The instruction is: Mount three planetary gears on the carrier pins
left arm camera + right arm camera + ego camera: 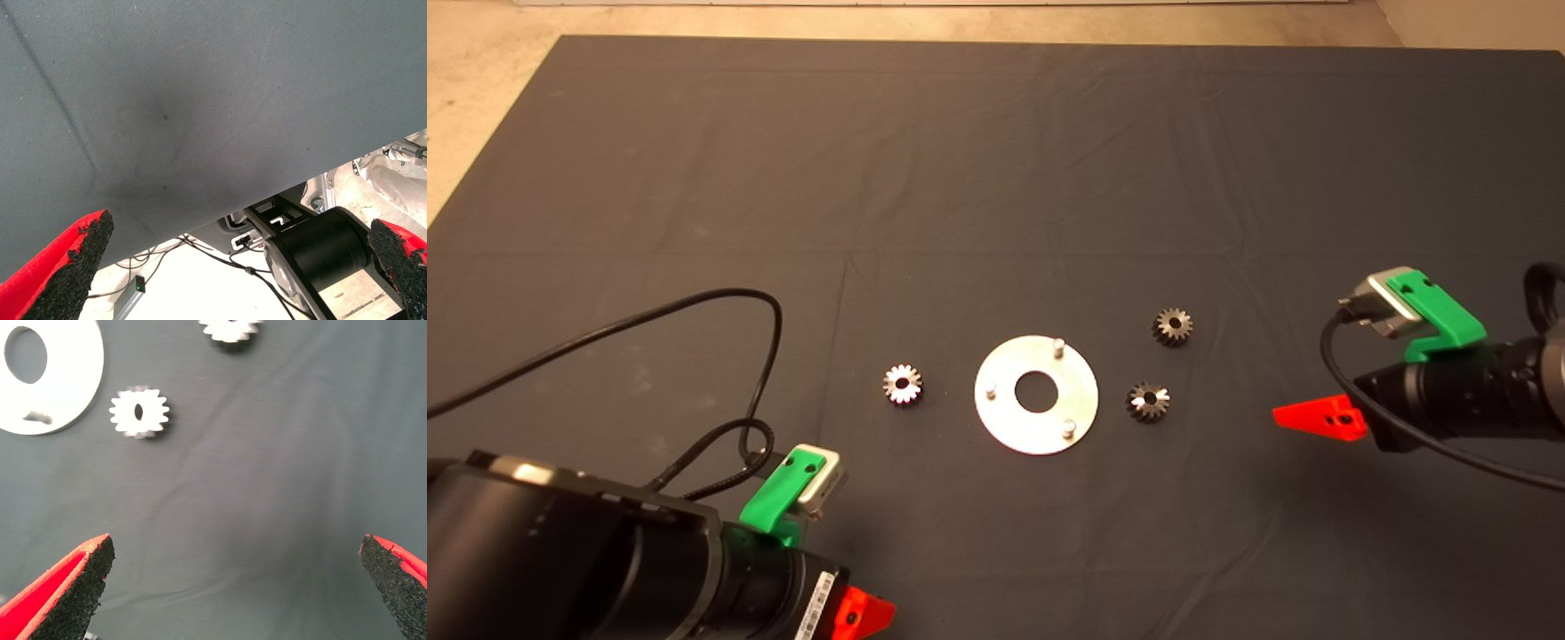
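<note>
A shiny round disc (1005,418) with a large centre hole lies at the mat's middle. Its three carrier pins (1058,346) stand bare. One silver planetary gear (903,384) lies left of the disc. Two darker gears (1172,326) (1148,402) lie to its right. My right gripper (1307,416) is open and empty, hovering right of those two gears. In the right wrist view the nearer gear (139,412), the other gear (231,329) and the disc (73,380) lie beyond the gripper (233,587). My left gripper (867,613) is open and moving slowly at the lower left.
A black cable (694,307) loops over the mat left of the silver gear. The left wrist view shows the left gripper (233,267) over the dark mat (200,100) near its edge, with the robot's base and cables on the floor past it.
</note>
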You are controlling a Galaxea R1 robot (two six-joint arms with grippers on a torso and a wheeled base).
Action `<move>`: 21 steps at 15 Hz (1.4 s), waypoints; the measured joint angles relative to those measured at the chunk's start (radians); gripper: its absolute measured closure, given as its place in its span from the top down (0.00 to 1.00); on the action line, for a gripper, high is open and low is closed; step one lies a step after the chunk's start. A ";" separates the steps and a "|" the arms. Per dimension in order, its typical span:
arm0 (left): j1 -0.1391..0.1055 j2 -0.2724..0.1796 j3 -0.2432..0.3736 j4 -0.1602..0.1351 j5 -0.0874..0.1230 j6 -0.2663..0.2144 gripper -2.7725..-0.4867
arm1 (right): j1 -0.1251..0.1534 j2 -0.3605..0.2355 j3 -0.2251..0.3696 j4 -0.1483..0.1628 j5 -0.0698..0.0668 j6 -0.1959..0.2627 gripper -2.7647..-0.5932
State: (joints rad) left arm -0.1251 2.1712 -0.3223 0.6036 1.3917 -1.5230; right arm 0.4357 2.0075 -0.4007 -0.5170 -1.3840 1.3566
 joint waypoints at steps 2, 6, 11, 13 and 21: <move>0.000 0.019 0.000 0.000 0.002 0.000 0.99 | 0.000 0.033 -0.001 0.016 0.000 0.030 0.99; 0.000 0.039 0.000 0.000 -0.003 0.000 0.99 | -0.001 0.124 -0.001 0.021 -0.010 0.077 0.99; 0.000 0.046 0.000 0.002 -0.020 0.000 0.99 | -0.045 0.123 -0.001 0.023 -0.040 0.082 0.99; 0.000 0.054 0.000 0.002 -0.024 0.000 0.99 | -0.088 0.130 -0.001 0.025 -0.049 0.082 0.99; 0.000 0.097 0.000 0.003 -0.032 0.000 0.99 | -0.168 0.293 -0.129 0.027 -0.111 0.065 0.99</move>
State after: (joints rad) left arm -0.1251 2.2679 -0.3223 0.6062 1.3600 -1.5230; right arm 0.2674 2.3002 -0.5298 -0.4900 -1.4955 1.4214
